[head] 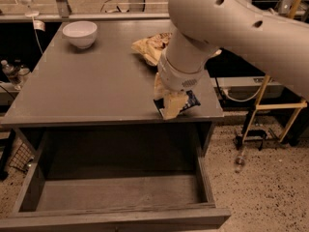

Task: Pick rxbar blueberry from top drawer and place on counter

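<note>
Robot arm reaching down from the upper right, its end effector pinching the rxbar blueberry just above the front right edge of the grey worktop. The top drawer stands open and bare below. To place it well, the bar should go a little farther in from the edge, be lowered flat, then released short of the chip bag and well apart from the white bowl.
</note>
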`<state>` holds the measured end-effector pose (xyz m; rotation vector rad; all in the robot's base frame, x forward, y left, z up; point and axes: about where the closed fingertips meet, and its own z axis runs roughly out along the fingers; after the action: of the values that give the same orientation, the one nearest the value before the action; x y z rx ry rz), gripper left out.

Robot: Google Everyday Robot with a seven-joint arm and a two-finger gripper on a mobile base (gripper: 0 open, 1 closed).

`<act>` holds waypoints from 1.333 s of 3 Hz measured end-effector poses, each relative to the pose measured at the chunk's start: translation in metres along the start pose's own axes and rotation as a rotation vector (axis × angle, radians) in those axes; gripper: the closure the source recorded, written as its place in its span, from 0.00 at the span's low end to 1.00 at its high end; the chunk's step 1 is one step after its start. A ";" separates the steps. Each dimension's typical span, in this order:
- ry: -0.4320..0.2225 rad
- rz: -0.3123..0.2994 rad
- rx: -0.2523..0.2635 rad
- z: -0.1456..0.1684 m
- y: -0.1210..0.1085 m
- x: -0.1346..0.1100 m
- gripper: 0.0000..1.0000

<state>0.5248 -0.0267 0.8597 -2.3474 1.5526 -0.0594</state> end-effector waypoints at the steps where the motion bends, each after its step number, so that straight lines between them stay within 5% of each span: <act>1: -0.024 0.011 -0.027 0.006 -0.017 0.012 1.00; 4: -0.024 0.007 -0.026 0.006 -0.017 0.009 0.20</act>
<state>0.5452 -0.0270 0.8574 -2.3537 1.5588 -0.0099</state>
